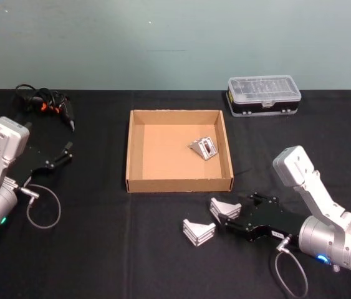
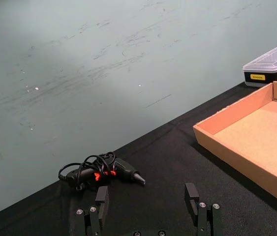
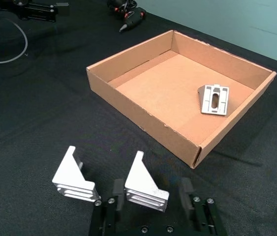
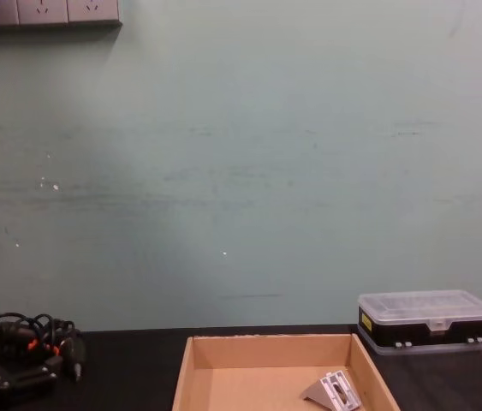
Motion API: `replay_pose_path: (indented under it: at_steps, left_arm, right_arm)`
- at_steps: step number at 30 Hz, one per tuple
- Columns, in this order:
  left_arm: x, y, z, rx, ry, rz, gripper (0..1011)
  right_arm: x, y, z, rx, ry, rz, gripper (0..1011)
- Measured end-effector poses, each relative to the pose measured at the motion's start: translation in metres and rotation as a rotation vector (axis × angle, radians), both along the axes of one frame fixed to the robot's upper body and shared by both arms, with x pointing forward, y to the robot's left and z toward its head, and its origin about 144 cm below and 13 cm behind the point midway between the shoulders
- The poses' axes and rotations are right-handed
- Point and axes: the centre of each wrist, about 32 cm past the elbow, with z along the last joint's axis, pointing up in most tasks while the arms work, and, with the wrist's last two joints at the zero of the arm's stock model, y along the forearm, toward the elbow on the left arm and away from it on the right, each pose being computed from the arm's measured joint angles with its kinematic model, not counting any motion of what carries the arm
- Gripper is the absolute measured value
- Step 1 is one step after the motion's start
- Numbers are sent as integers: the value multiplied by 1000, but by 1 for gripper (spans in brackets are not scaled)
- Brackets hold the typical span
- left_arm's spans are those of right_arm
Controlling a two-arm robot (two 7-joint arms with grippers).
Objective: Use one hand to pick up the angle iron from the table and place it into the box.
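Observation:
The tan box point(image 1: 178, 185) sits mid-table with one silver angle iron point(image 1: 203, 147) lying inside near its right wall. Two more angle irons rest on the black table point(image 1: 100, 249) in front of the box: one loose point(image 1: 198, 232), one point(image 1: 225, 208) between the fingers of my right gripper point(image 1: 232, 218). In the right wrist view that angle iron point(image 3: 145, 184) stands between the open fingers point(image 3: 117, 191) with small gaps, and the loose one point(image 3: 73, 177) is beside it. My left gripper point(image 1: 63, 156) rests open at the table's left, holding nothing.
A black plastic case with a clear lid point(image 1: 264, 95) stands behind the box to the right. A black and orange corded tool point(image 1: 47, 106) lies at the back left. A grey cable loop point(image 1: 41, 208) hangs by the left arm.

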Motion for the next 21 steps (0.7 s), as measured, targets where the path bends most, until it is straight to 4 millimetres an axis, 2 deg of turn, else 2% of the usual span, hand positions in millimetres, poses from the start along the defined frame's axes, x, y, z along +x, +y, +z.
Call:
replay_pose_path:
  at_steps: [3, 4, 6, 8, 21]
  left_arm:
    - [0, 0, 0, 0, 0, 0, 1011]
    - [0, 0, 0, 0, 0, 0, 1011]
    - [0, 0, 0, 0, 0, 0, 1011]
    - [0, 0, 0, 0, 0, 0, 1011]
    - [0, 0, 0, 0, 0, 0, 1011]
  right_arm:
    - [0, 0, 0, 0, 0, 0, 633]
    - [0, 0, 0, 0, 0, 0, 633]
    - [0, 0, 0, 0, 0, 1, 537]
    - [0, 0, 0, 0, 0, 1, 508]
    - [0, 0, 0, 1, -2, 1, 508]
